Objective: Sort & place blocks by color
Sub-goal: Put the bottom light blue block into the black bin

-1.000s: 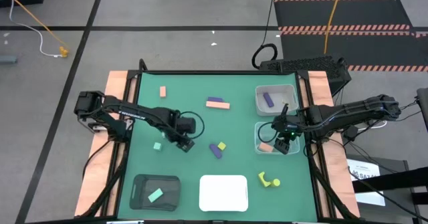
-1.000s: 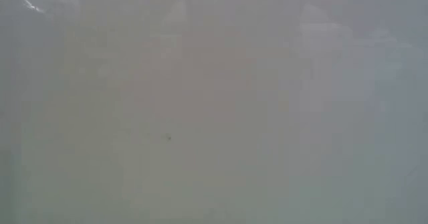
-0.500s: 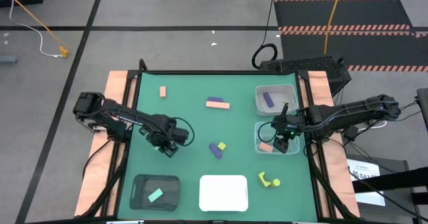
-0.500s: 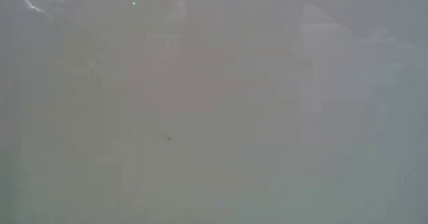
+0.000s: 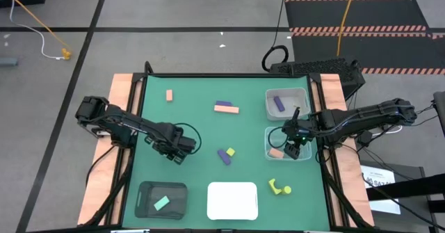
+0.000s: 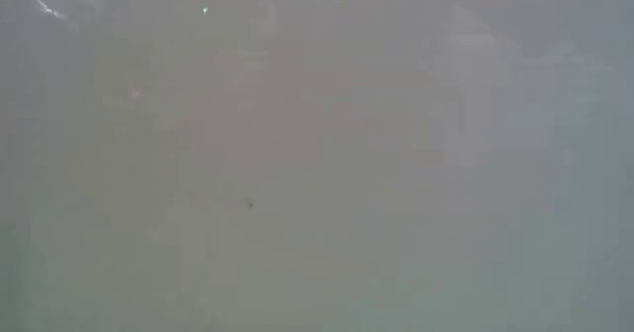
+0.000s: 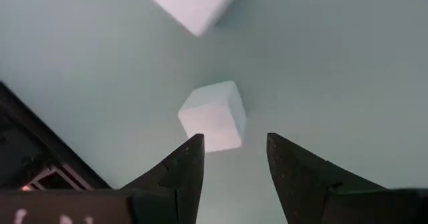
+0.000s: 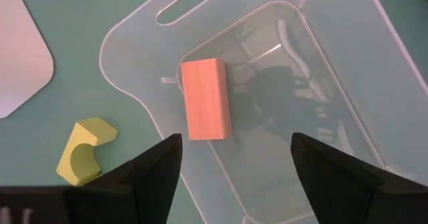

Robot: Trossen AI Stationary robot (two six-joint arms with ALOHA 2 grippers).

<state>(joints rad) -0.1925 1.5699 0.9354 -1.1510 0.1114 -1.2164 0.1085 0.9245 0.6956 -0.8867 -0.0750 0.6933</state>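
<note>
In the left wrist view my left gripper is open, pointing down at the green table. A pale mint cube rests on the table just beyond its fingertips, untouched, and a second pale block lies farther off. From above, my left gripper hides that cube. My right gripper is open and hovers over the nearer clear tray, in which a salmon-orange block lies flat. A yellow piece sits on the table beside that tray.
A purple block lies in the farther clear tray. On the mat are a salmon and a purple bar, a purple and a yellow piece, a salmon block and yellow pieces. A black tray holds a mint block; a white tray stands beside it. The low view shows only blank grey.
My left gripper has moved toward the table's left and slightly nearer, and now stands over the mint cube, which it hides from above.
</note>
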